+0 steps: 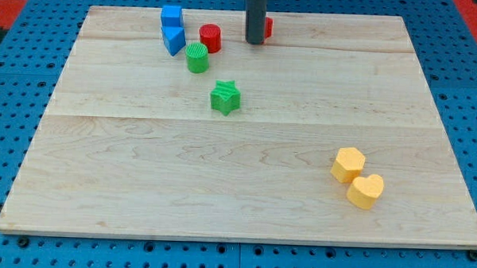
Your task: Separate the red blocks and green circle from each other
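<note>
A red round block (210,37) stands near the view's top, left of centre. A green round block (197,58) sits just below and left of it, almost touching. A second red block (268,27) is mostly hidden behind my rod; its shape cannot be made out. My tip (254,42) rests on the board right in front of that hidden red block, to the right of the red round block.
Two blue blocks (173,30) stand together left of the red round block. A green star block (225,98) lies below the green round one. Two yellow blocks (357,177) sit at the lower right. The wooden board (236,197) lies on a blue pegboard.
</note>
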Controlling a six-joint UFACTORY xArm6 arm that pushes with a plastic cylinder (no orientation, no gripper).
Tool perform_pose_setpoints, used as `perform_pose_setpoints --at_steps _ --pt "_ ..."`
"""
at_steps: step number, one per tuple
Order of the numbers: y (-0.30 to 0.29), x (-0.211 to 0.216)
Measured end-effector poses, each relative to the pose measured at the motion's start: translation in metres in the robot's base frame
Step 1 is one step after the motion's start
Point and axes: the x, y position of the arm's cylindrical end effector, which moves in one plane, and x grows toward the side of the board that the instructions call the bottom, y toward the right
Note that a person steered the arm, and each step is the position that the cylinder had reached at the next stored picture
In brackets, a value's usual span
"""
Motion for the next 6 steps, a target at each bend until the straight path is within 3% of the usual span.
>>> perform_pose_setpoints --at_steps 2,3,4,6 --pt "-0.046 -0.021" --pt "-0.039 -0.037" --pt "-0.084 -0.031" --pt "-0.106 0.017"
